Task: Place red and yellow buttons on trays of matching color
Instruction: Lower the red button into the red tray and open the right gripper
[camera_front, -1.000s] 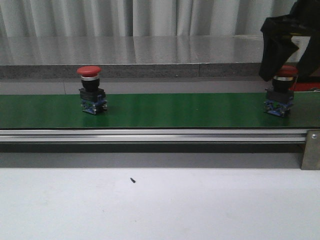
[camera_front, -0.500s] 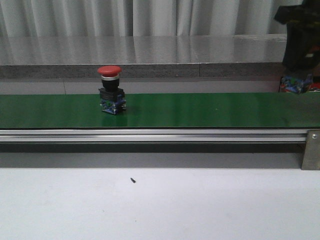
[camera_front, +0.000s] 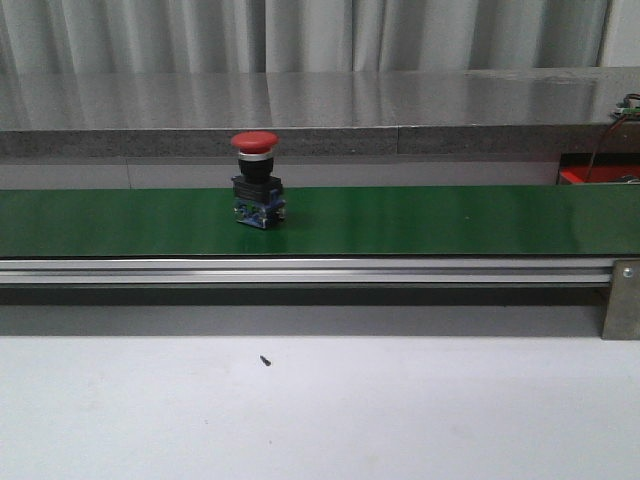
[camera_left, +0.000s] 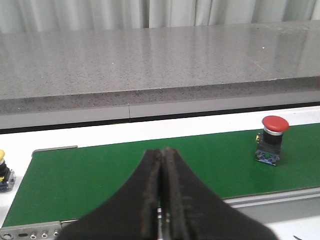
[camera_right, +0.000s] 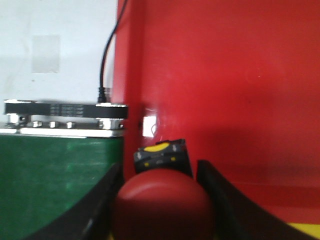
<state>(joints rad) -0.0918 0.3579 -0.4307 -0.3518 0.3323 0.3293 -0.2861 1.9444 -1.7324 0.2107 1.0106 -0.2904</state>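
The right gripper is holding a red button between its two dark fingers, squeezing it by the round cap so it cannot slip. It is hanging over the red tray, just past the end of the green belt, because red things are going on the red tray. The button's black and yellow bottom is pointing toward the tray floor, so I am guessing it is about to be set down there, though I cannot tell if it is touching yet. This arm is not showing in the front view, only a little corner of the red tray at the far right edge. The left gripper is waiting with its fingers pressed together and nothing in them, looking out over the belt. Another red button is standing upright on the green belt, a bit left of the belt's middle and nearer its back edge. A yellow button is peeking in at the left end of the belt, just off its edge. The left gripper is probably staying back because that next red button is riding toward the right arm's side. Only an edge of the yellow tray is showing, beside the red tray.
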